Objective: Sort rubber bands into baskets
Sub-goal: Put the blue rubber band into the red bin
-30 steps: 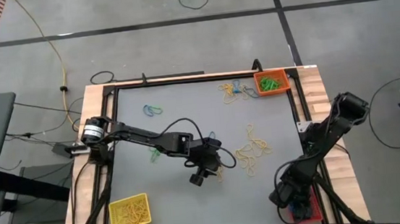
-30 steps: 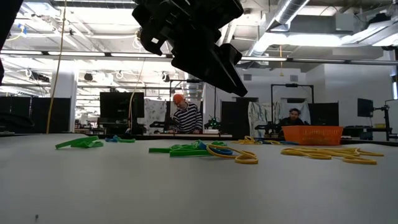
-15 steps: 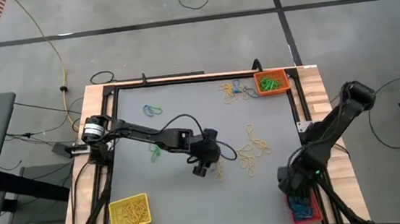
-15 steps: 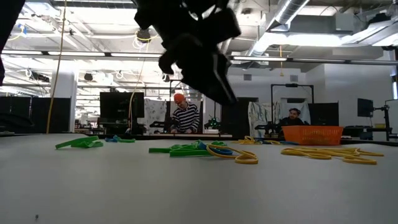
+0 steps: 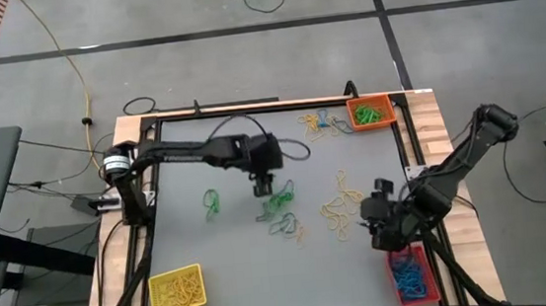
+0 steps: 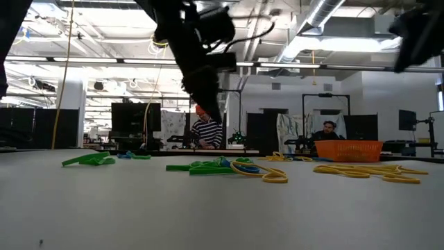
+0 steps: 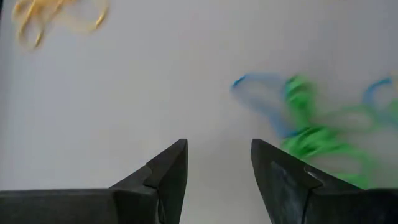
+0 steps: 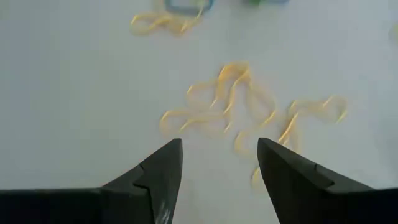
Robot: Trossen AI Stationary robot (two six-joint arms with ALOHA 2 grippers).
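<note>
The yellow basket sits at the near left corner of the table, full of yellow bands; a lone green band lies to the left of the middle; the left gripper hangs over the middle of the mat, its fingers parted with nothing between them, and it holds nothing; just beside it lies a green clump with blue loops mixed in, which the left wrist view shows close ahead of the fingertips but apart from them; a few yellow loops lie near that clump on its near side; further right a spread of yellow bands lies on the mat; at the far edge a small mixed heap lies just beside the orange basket, which holds green bands at the far right corner; the right gripper hovers at the right side of the mat, next to the yellow spread, its fingers wide apart and empty, with yellow loops lying beyond them; the red basket sits at the near right corner, holding blue bands, near the right arm; in the low view two people show in the room behind.
</note>
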